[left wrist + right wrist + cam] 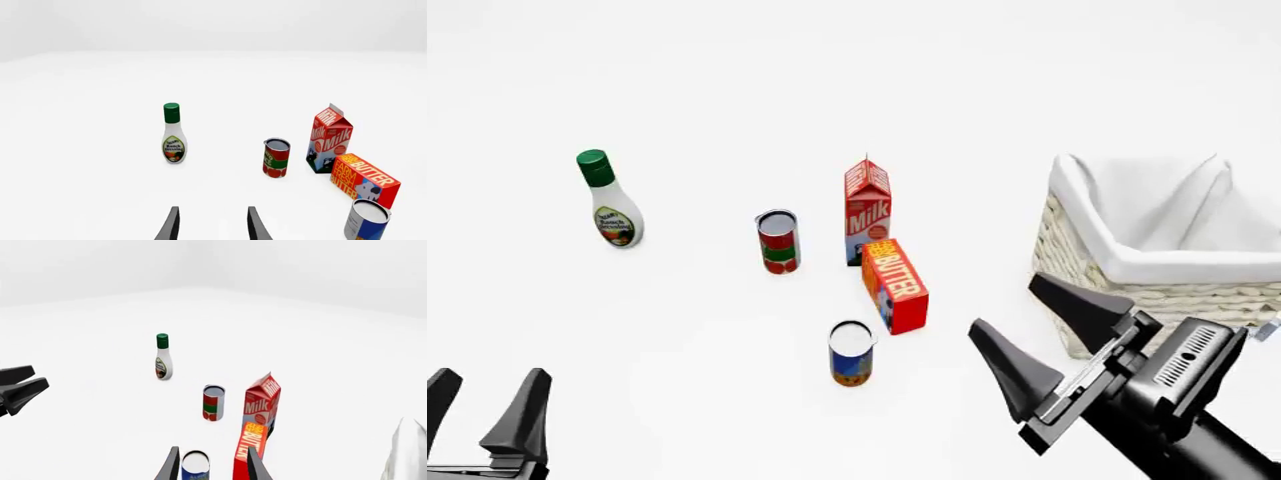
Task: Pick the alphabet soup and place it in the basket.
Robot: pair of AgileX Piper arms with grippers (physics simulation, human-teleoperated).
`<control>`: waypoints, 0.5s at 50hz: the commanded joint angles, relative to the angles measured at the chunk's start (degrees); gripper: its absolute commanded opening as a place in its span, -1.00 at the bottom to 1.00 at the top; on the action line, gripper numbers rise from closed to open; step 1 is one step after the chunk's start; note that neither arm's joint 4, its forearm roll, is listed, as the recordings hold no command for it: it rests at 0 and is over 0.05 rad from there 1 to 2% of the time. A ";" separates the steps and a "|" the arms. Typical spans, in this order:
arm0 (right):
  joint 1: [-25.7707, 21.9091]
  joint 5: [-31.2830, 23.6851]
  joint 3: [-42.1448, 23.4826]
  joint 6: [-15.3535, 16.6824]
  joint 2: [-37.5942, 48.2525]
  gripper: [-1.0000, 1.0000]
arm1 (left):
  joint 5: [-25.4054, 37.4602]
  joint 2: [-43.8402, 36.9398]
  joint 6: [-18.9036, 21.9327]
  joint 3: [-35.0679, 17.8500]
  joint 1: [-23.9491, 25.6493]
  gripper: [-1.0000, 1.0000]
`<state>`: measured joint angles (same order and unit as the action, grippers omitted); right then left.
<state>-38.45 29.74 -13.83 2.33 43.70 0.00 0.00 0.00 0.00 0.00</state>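
Note:
The alphabet soup (851, 354) is a small can with a silver-white top, blue upper label and orange-brown base, standing upright at front centre. It also shows in the left wrist view (366, 220) and between my right fingers in the right wrist view (195, 466). The cream wicker basket (1094, 275) with white lining stands at the right. My right gripper (1038, 323) is open and empty, right of the can and in front of the basket. My left gripper (483, 398) is open and empty at the front left, far from the can.
A red can with a green band (778, 241), a milk carton (868, 211) and a butter box (896, 285) stand behind the soup. A ranch dressing bottle (610, 200) stands at the far left.

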 commanded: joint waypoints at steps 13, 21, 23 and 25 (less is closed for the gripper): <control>-2.36 8.61 -1.69 0.30 12.52 1.00 | 0.00 0.00 0.00 0.00 0.00 1.00; -2.95 11.41 -2.50 0.23 17.13 1.00 | 0.00 0.00 0.00 0.00 0.00 1.00; -2.95 12.33 -2.92 -0.02 19.02 1.00 | 0.00 0.00 0.00 0.00 0.00 1.00; -3.02 13.01 -3.10 -0.08 20.17 1.00 | 0.00 0.00 0.00 0.00 0.00 1.00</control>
<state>-40.89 39.25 -15.87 2.47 57.91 0.00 0.00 0.00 0.00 0.00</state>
